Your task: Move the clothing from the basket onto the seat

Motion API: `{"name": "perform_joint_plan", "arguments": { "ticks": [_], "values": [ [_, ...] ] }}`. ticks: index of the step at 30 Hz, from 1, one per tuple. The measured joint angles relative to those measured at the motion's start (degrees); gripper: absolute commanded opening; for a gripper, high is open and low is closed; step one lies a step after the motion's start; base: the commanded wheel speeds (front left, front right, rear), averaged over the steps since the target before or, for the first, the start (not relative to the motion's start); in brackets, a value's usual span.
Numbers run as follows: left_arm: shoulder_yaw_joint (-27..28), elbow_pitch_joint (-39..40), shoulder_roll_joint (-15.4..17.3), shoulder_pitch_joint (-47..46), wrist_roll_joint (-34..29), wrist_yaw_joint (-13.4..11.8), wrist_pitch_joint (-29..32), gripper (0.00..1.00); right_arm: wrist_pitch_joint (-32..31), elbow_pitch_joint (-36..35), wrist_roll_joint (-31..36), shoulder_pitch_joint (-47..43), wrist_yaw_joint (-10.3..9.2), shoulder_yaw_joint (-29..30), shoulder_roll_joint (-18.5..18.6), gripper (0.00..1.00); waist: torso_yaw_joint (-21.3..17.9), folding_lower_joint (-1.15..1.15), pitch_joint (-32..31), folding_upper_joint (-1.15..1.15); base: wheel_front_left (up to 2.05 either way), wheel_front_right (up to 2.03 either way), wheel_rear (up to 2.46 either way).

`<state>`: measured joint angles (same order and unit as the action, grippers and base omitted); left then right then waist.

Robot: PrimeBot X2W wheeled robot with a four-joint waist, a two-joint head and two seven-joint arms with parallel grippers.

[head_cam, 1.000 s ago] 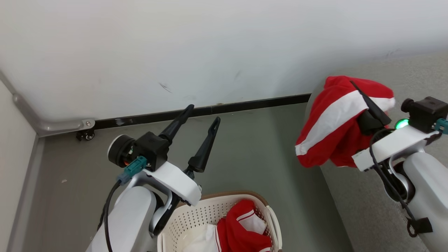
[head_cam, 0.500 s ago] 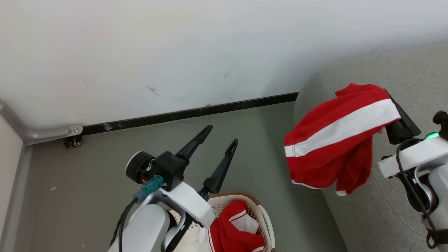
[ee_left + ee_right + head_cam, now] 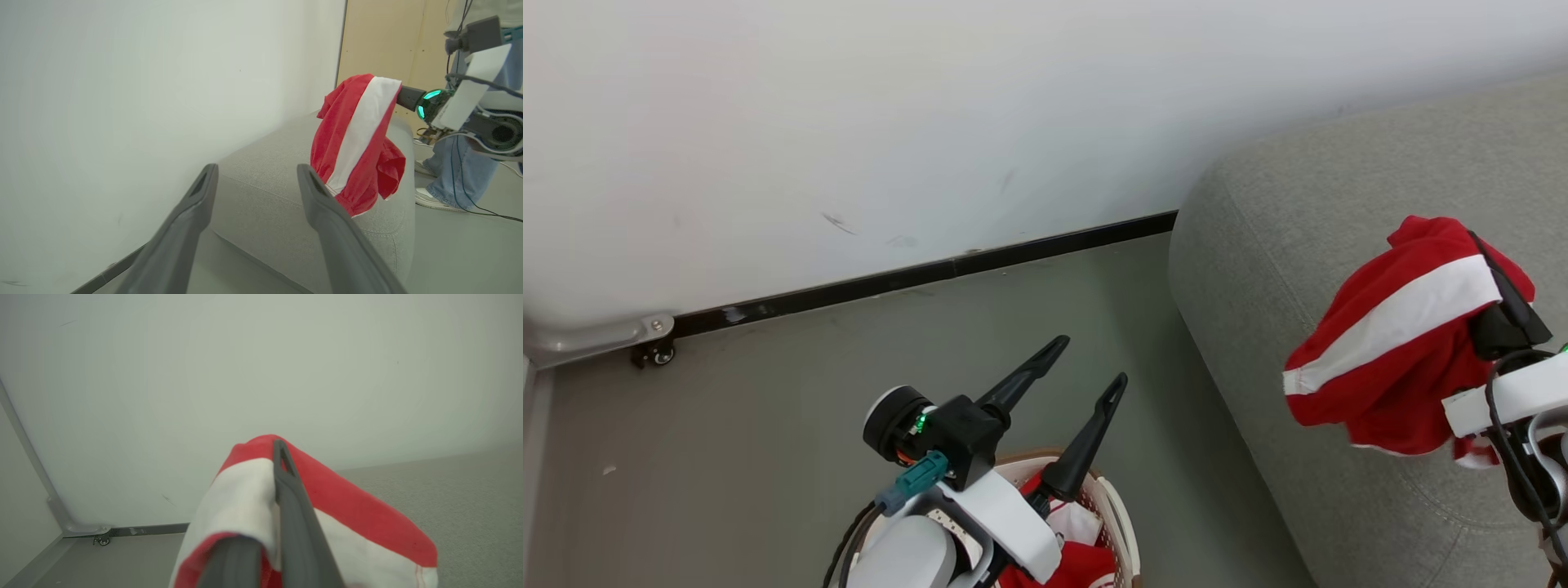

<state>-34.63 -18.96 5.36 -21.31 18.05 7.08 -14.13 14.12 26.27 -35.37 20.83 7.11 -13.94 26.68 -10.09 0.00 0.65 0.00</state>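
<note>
- While the right gripper (image 3: 1480,245) pinches a red garment (image 3: 1388,335) over the seat (image 3: 1258,245), three o'clock, to drop it,
- the left gripper (image 3: 1092,359) hangs spread above the basket (image 3: 1123,523), six o'clock.

We see a grey-green floor (image 3: 768,441) that runs up to a white wall (image 3: 931,122) with a black skirting strip (image 3: 931,273) at its foot. On this floor, at the right, stands the light grey seat (image 3: 1298,245), its rounded corner close to the wall. The cream basket (image 3: 1123,531) with the brown rim also stands on the floor, near the seat's side, with a strip of floor between them. A small caster wheel (image 3: 654,354) rests on the floor by the wall, far left. In the left wrist view, beyond the seat, a person's white shoes (image 3: 427,198) and a thin dark cable (image 3: 490,214) are on the floor.
</note>
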Motion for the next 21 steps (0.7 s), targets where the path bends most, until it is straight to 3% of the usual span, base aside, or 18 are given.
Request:
{"name": "perform_joint_plan", "arguments": {
  "ticks": [21],
  "values": [
    [-4.85, 2.49, -0.01, 0.18, 0.05, 0.01, -0.02, 1.00, -0.05, -3.44, 3.58, -5.22, 0.00, 7.35, -0.75, 0.00, -6.69, 0.00, 1.23, 0.00, 0.00, 0.00, 0.00]
  ]
}}
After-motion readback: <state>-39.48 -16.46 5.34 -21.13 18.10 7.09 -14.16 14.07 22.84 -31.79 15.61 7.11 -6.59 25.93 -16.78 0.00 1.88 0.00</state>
